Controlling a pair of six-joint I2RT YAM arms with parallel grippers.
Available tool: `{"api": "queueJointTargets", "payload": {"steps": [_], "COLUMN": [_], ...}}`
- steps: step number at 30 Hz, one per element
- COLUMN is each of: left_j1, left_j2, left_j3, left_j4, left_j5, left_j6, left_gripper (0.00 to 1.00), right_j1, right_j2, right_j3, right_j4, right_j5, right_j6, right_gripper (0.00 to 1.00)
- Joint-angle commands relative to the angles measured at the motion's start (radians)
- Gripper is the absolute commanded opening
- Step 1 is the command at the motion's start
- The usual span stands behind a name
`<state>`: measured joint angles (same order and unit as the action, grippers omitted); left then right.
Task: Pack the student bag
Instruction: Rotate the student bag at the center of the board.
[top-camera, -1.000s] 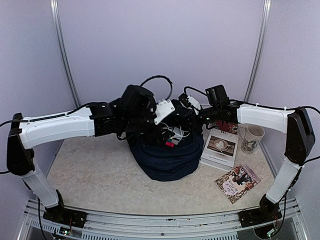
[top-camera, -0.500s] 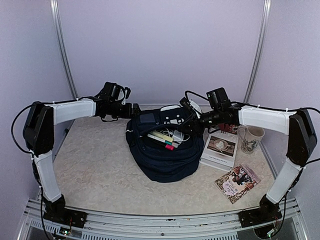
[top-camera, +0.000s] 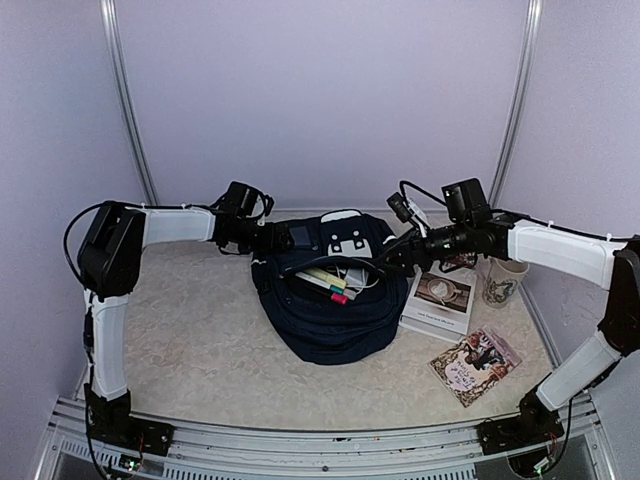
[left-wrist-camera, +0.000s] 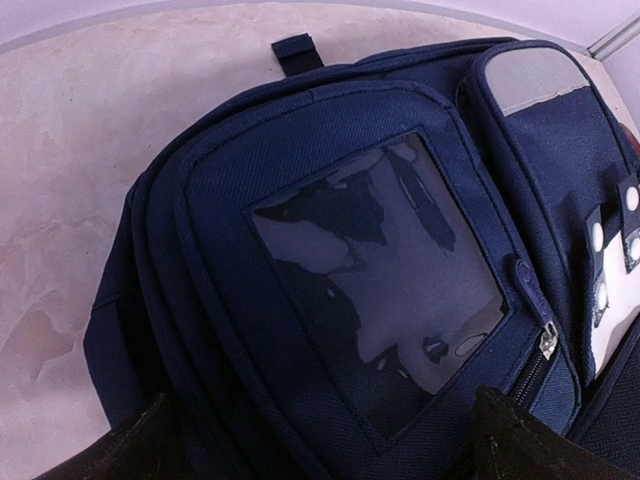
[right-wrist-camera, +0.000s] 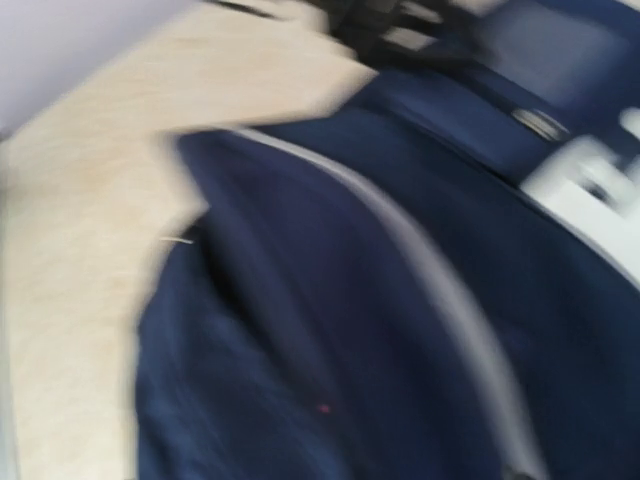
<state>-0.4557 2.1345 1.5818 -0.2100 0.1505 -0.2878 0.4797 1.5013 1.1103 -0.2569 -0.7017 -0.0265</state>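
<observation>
The student bag (top-camera: 330, 318), a dark navy backpack, lies in the middle of the table with its mouth open. Coloured pens and white items (top-camera: 330, 278) show inside. My left gripper (top-camera: 272, 238) is low at the bag's back left corner. In the left wrist view it (left-wrist-camera: 320, 465) stands open, its black fingers (left-wrist-camera: 125, 452) wide apart over the bag's clear window pocket (left-wrist-camera: 385, 290). My right gripper (top-camera: 390, 258) is at the bag's right rim. The right wrist view is blurred and shows navy fabric (right-wrist-camera: 300, 380) with a pale stripe (right-wrist-camera: 450, 300) and some of the table top; no finger sits between, so the jaws stand apart.
A white book (top-camera: 440, 298) lies right of the bag, beside a patterned mug (top-camera: 502, 278). A colourful booklet (top-camera: 475, 365) lies nearer the front right. Metal frame posts (top-camera: 125, 100) stand against the back wall.
My left arm has pulled off the top of the bag to the back left and then closed in on its corner. My right gripper has spread its jaws and shifted slightly right.
</observation>
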Motion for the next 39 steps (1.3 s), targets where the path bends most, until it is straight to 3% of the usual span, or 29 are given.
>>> {"api": "queueJointTargets", "payload": {"steps": [1,3,8,13,23,27,33,39], "left_j1": [0.000,0.002,0.014,0.016,-0.022,-0.132,-0.331,-0.426], "left_j2": [0.035,0.026,-0.001,-0.058,-0.325,-0.437,-0.540,-0.627], "left_j3": [0.021,-0.007,-0.090,-0.218,-0.628,-0.728,-0.723,-0.629], "left_j4": [0.021,0.037,0.087,0.129,0.200,0.160,-0.029,-0.279], "left_j5": [0.024,0.024,0.050,0.026,-0.066,-0.144,-0.284,-0.432], "left_j6": [0.014,0.011,-0.024,-0.068,-0.182,-0.230,-0.244,-0.217], "left_gripper": [0.99,0.93,0.58,0.38,0.33,0.34,0.43,0.55], "right_j1": [-0.047,-0.047,-0.047,-0.047,-0.047,-0.047,-0.060,-0.145], "right_j2": [-0.004,0.034,0.136,0.276,0.581,0.679,0.700,0.557], "right_j3": [-0.073,-0.083,-0.110,-0.064,0.333,0.508,0.660,0.525], "right_j4": [0.021,0.003,0.071,0.162,0.101,0.054,-0.026,0.006], "right_j5": [0.234,0.295,0.251,0.200,0.170,0.134,0.202,0.273], "right_j6": [0.141,0.170,0.241,0.266,0.216,0.213,0.166,0.180], "right_gripper": [0.73,0.69,0.62,0.55,0.47,0.47,0.50,0.53]}}
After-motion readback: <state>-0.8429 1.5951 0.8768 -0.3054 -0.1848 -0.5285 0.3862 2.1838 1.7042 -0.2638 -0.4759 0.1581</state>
